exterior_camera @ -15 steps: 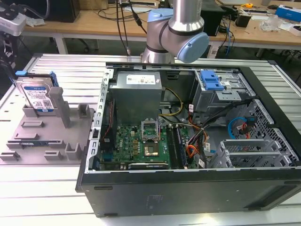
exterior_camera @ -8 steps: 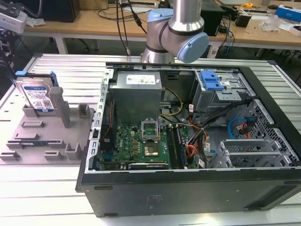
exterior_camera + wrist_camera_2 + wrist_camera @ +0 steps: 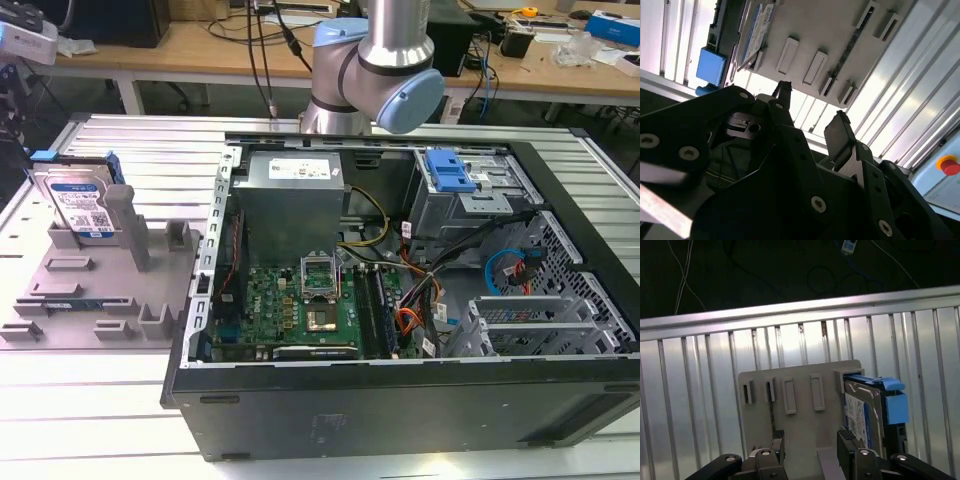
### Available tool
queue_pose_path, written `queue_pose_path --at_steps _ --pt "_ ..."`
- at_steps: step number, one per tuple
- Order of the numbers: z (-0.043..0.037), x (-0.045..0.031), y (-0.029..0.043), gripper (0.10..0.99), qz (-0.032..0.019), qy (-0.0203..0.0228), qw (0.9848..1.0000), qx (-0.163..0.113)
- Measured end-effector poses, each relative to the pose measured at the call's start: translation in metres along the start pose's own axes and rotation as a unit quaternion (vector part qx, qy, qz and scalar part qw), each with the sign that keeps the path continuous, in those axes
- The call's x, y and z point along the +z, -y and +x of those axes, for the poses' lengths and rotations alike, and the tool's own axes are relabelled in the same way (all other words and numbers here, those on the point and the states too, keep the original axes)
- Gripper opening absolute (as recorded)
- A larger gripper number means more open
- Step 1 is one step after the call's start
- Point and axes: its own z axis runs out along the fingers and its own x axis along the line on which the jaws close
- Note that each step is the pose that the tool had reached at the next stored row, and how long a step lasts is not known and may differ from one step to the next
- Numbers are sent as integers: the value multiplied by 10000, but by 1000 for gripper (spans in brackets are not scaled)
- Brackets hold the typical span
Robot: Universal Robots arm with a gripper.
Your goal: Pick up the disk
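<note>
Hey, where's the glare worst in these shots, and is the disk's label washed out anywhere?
In the second wrist view the ribbed table glares white and the gripper sits in dark silhouette; in the first wrist view reflections streak the table, yet the label on the disk is not washed out; in the exterior view the table glares white at the front left.

1. The arm (image 3: 393, 28) is a smooth silver-grey metal tube that widens into rounded joint housings of the same metal.
2. Pale blue round joint caps (image 3: 410, 98) close the housings.
3. The gripper (image 3: 812, 107) is matt black, built of flat-sided, angular links.
4. Its fingers (image 3: 840, 135) end in narrow, blocky black tips in both wrist views.
5. Round silver screws (image 3: 818, 202) with dark centres mark the link pivots.
</note>
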Motion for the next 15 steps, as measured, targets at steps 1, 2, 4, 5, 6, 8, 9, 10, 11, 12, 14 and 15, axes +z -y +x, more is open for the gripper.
queue_pose_path --at_steps 1,2,4,5,6,8,9,10,11,12,14,15 --pt "0 0 0 541 0 0 10000 -3" --pt "-1 1 0 541 0 0 10000 -6" --pt "-1 1 0 541 0 0 10000 -11" --pt "-17 2 -2 541 1 0 10000 -10" --pt "-59 2 -6 541 1 0 10000 -11" --pt "-131 3 -16 541 0 -1 10000 -11" --pt "-193 5 -25 541 0 -1 10000 -11" --pt "-247 6 -32 541 1 -1 10000 -12" --pt "-318 7 -42 541 0 -1 10000 -11" --pt "-361 8 -48 541 0 -1 10000 -10" --pt "-451 9 -60 541 0 -1 10000 -12" --pt "-499 10 -67 541 0 -1 10000 -11"
